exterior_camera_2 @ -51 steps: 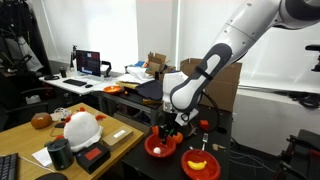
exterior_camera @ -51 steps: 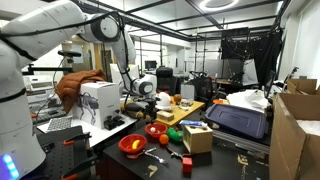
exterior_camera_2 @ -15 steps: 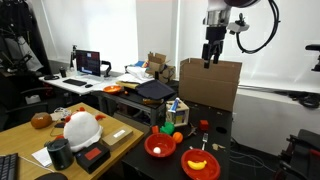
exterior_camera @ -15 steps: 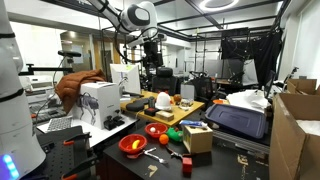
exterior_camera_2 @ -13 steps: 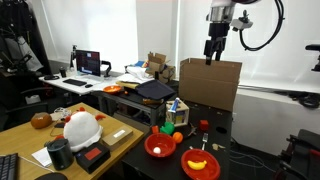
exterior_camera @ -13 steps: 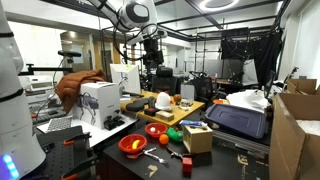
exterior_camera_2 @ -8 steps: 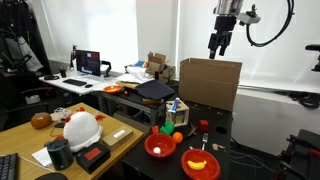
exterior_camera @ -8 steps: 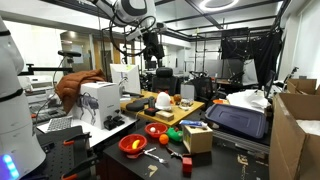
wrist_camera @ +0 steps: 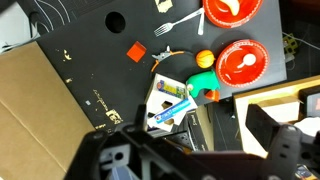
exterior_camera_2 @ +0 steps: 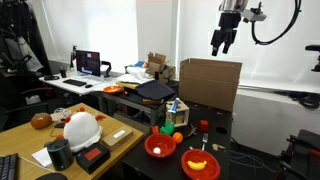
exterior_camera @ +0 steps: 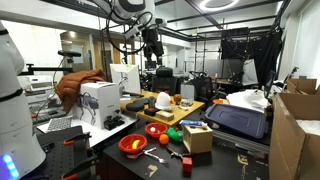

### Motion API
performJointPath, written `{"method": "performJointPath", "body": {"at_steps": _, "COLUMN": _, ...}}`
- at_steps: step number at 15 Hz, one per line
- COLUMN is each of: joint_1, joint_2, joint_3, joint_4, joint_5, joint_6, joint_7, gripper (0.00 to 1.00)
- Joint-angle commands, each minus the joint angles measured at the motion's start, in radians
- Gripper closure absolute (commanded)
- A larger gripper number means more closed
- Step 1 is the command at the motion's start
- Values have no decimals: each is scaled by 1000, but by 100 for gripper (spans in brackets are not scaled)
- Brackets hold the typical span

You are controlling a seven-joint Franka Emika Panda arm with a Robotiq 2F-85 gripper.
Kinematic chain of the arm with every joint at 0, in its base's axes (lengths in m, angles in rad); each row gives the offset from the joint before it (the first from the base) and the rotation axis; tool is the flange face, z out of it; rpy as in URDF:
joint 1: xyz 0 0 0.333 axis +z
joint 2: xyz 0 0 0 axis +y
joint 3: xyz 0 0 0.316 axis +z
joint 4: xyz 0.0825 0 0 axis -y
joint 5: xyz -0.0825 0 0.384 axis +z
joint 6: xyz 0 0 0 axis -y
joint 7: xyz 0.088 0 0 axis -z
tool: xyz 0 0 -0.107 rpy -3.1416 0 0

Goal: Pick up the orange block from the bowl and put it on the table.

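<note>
The orange block (wrist_camera: pixel 136 51) lies on the dark table (wrist_camera: pixel 90 60), apart from both bowls; it also shows in both exterior views (exterior_camera: pixel 186 163) (exterior_camera_2: pixel 203 125). The small deep-red bowl (wrist_camera: pixel 240 62) holds a white ball and also shows in both exterior views (exterior_camera: pixel 156 130) (exterior_camera_2: pixel 160 146). My gripper (exterior_camera_2: pixel 219 43) hangs high above the table, far from block and bowl, and also shows in an exterior view (exterior_camera: pixel 152 45). In the wrist view its jaws (wrist_camera: pixel 195 150) are spread apart with nothing between them.
A wider orange-red bowl (exterior_camera_2: pixel 200 163) holds a yellow item. A fork (wrist_camera: pixel 170 25), a small orange ball (wrist_camera: pixel 204 57), a green object (wrist_camera: pixel 203 85) and a box with a toothpaste carton (wrist_camera: pixel 175 100) lie nearby. A wooden board (exterior_camera: pixel 170 110) and a cardboard box (exterior_camera_2: pixel 210 82) stand behind.
The arm has risen from just above the deep-red bowl to high above the table. In the last second it drifted slightly sideways. The block and bowls have not moved.
</note>
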Motion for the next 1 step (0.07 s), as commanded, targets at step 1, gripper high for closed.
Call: {"method": "performJointPath", "body": {"at_steps": 1, "joint_1": -4, "joint_2": 1, "joint_3": 5, "joint_4": 2, "joint_5": 2, "joint_6": -3, "joint_7": -1, "gripper": 0}}
